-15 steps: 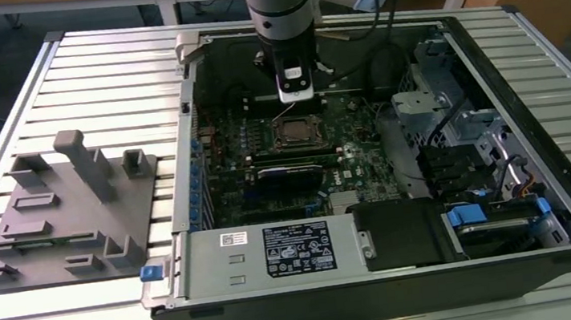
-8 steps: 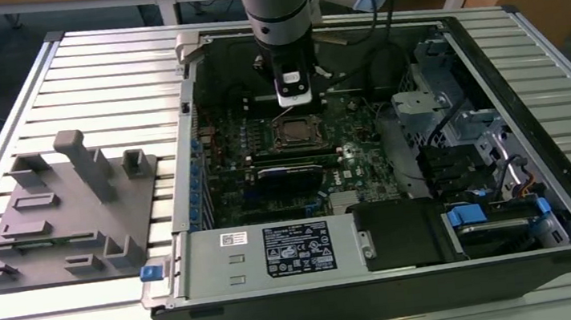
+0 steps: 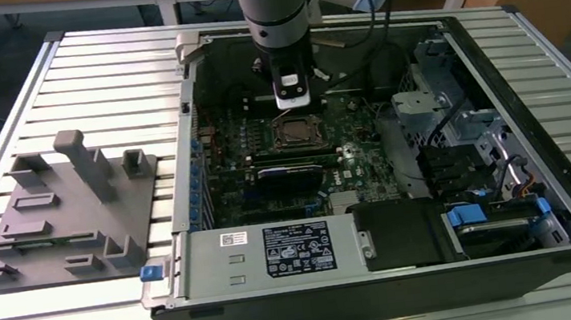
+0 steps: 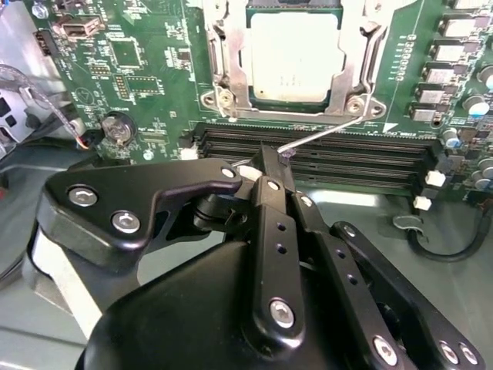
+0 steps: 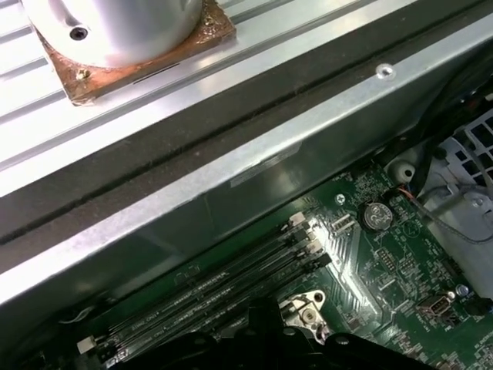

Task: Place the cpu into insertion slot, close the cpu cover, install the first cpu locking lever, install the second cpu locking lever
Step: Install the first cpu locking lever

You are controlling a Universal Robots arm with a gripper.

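Nearby, memory slots (image 4: pixel 323 154) separate pincer (image 4: pixel 269 166) from cpu (image 4: pixel 293 58).

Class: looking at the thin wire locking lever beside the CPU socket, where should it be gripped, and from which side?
Probably at the lever's free hooked tip, where the tool now sits. The rod slants away from the cpu cover over the memory slots, leaving room around it. Come from above, fingers across the wire.

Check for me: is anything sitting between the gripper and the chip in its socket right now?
Nothing visible blocks it. In the second wrist view the gripper sits over the black memory slots, just short of the chip, which already lies in the socket under the metal cover. A thin lever wire runs across that gap at the socket's near edge.
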